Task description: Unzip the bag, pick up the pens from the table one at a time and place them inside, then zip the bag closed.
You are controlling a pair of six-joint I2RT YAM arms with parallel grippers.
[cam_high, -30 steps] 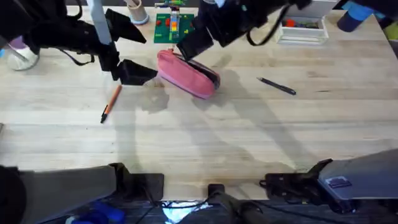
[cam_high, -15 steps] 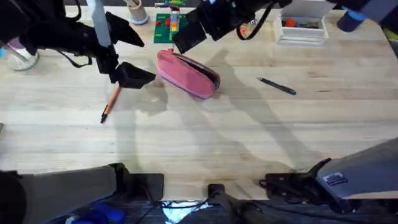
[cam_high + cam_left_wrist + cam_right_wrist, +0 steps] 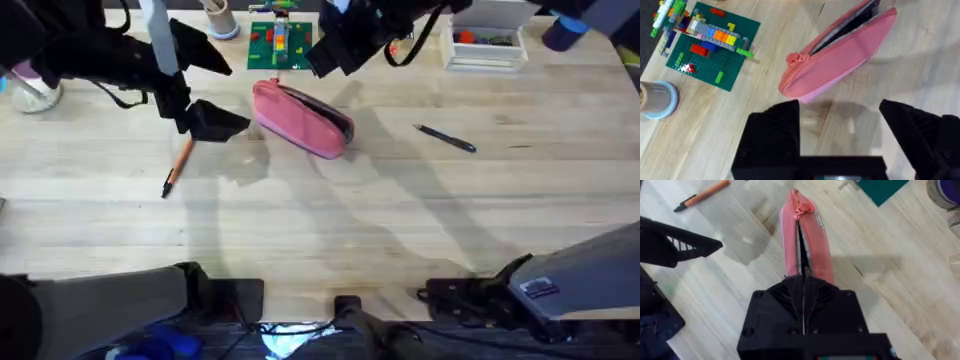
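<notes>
Overhead, the pink bag (image 3: 301, 117) is lying on the table (image 3: 400, 220), its zipper partly undone and dark lining showing. The left tool (image 3: 840, 125) is hovering just beside the bag's end with its fingers spread wide, holding nothing. The right tool (image 3: 803, 282) is hanging above the bag's other end, fingers pressed together. The orange pen (image 3: 179, 165) and black pen (image 3: 446, 138) are lying on the table, either side of the bag.

Light wood plank counter (image 3: 330, 215) w/ soft shadows; far edge has green brick baseplate (image 3: 279, 44), white box (image 3: 485, 48) (w/ small bits inside)
</notes>
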